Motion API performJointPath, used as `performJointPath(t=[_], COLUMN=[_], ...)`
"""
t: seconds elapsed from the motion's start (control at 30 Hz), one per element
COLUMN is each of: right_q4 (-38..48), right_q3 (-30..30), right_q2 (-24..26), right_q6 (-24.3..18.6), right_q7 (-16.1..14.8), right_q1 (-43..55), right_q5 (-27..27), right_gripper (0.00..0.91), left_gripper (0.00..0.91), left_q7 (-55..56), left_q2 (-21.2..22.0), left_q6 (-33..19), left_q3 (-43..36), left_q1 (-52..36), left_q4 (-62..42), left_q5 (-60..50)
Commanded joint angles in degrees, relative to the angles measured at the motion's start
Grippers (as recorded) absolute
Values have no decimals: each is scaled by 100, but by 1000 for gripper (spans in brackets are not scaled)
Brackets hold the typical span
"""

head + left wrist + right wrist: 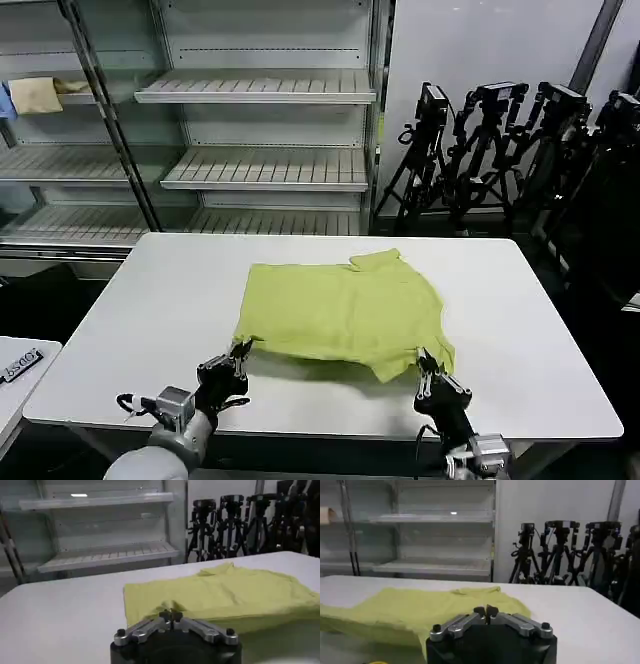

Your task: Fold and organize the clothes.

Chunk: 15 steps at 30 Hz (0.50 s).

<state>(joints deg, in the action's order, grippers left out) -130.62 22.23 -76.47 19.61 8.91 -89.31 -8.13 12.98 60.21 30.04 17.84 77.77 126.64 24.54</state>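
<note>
My left gripper (241,352) is at the near left corner of the shirt (345,310), and its jaws are pressed together on the hem there. My right gripper (424,361) is at the near right corner of the shirt, jaws also closed and pinching the fabric edge. The shirt lies in the middle of the white surface (150,300), already doubled once, I think, with the collar at its right edge. So the folding seems partly done; I judge that at least one more fold is left, and then the tidying. Beyond the shirt, past the surface, stand shelves (260,90) and tripods (480,150).
</note>
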Motion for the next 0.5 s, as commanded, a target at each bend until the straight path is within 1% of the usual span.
performJointPath(t=[0.03, 0.33, 0.5], right_q4=[794, 1328, 1661], right_q3=[-32, -148, -259], right_q2=[214, 417, 491], right_q6=[240, 369, 334], right_q7=[-23, -110, -175], right_q1=[1206, 1895, 2144], right_q5=[-300, -277, -177], right_gripper=[0, 0, 0], left_gripper=[30, 20, 20], left_q7=[-6, 13, 19], left_q2=[-28, 18, 93], left_q6=[-24, -15, -37], left_q3=[-268, -461, -562], left_q1=[-743, -969, -1073], left_q4=[-695, -1092, -1271], left_q5=[49, -87, -241])
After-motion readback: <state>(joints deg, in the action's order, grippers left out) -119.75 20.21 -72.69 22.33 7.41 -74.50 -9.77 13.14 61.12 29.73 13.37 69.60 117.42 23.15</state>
